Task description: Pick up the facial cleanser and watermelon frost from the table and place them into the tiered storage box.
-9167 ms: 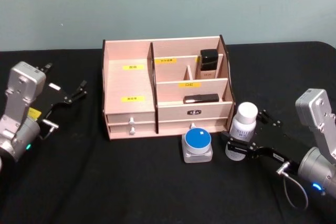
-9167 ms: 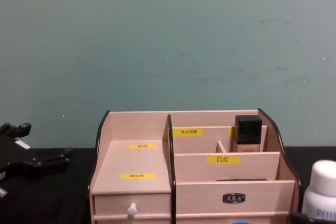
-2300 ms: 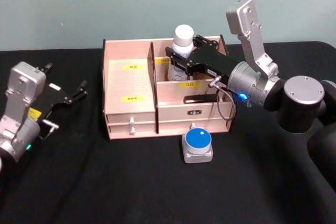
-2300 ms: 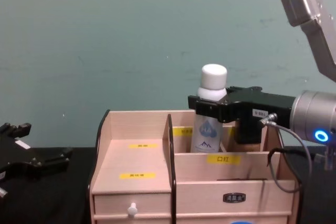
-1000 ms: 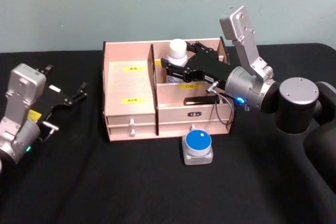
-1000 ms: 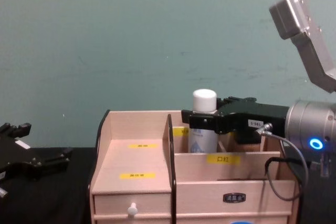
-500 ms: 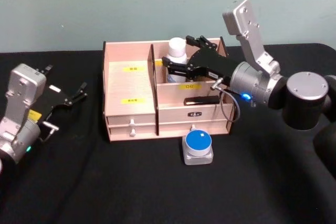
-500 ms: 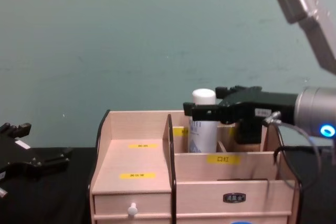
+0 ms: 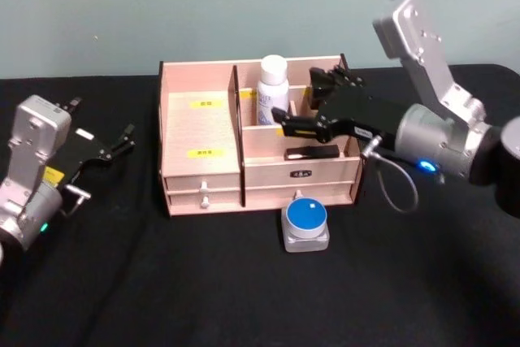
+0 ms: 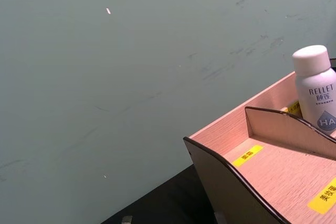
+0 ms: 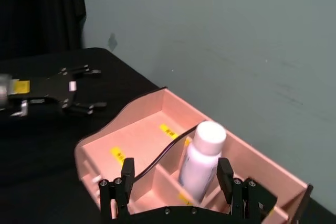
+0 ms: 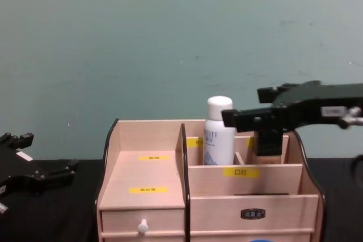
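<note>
The facial cleanser (image 9: 272,79) stands upright in a back compartment of the tiered storage box (image 9: 201,129), just right of the tall divider. The bottle also shows in the chest view (image 12: 218,131) and both wrist views (image 10: 316,87) (image 11: 202,158). My right gripper (image 9: 307,100) hovers open just right of the bottle, fingers (image 11: 224,174) clear of it. The watermelon frost (image 9: 305,223), with its blue lid, sits on the table in front of the box. At the table's left, my left gripper (image 9: 122,140) rests open and apart from everything.
A flat black item (image 9: 313,152) lies in the box's front right compartment. A beige bottle with a black cap (image 12: 266,143) stands at the box's back right, behind my right gripper. Black cloth covers the table; a teal wall stands close behind the box.
My right gripper lowered the facial cleanser into the box, let go of it and drew back to the right. The bottle stays upright. The left arm has not moved.
</note>
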